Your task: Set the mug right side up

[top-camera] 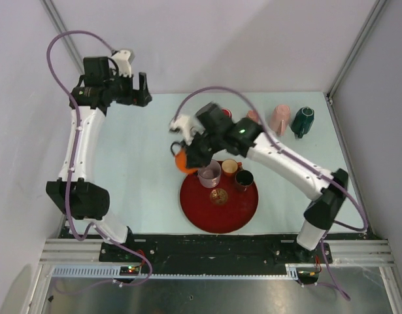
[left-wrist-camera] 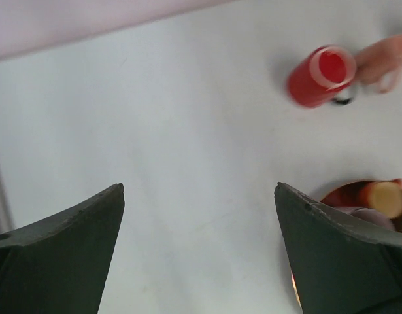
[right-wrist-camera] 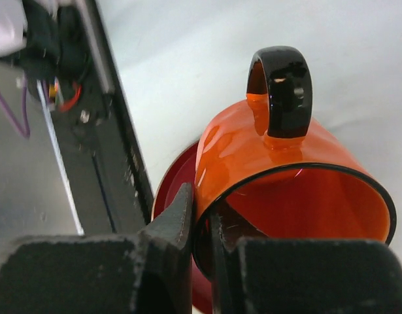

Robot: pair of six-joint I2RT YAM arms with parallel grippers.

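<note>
An orange mug [right-wrist-camera: 279, 170] with a black handle [right-wrist-camera: 280, 88] and black rim is held off the table, tilted on its side with its mouth toward the wrist camera. My right gripper [right-wrist-camera: 202, 216] is shut on its rim, one finger outside the wall, one inside. From above the mug [top-camera: 182, 161] hangs at the left edge of the red tray [top-camera: 201, 212], under my right gripper [top-camera: 194, 154]. My left gripper [left-wrist-camera: 199, 196] is open and empty above bare table; in the top view it [top-camera: 143, 91] sits at the far left back.
The red tray holds a pink cup [top-camera: 209, 174], a tan cup [top-camera: 229, 167] and a dark cup [top-camera: 244, 178], and has a small gold emblem printed on it. A red mug [left-wrist-camera: 319, 75], a pink mug [top-camera: 279, 119] and a green mug [top-camera: 302, 122] lie at the back right.
</note>
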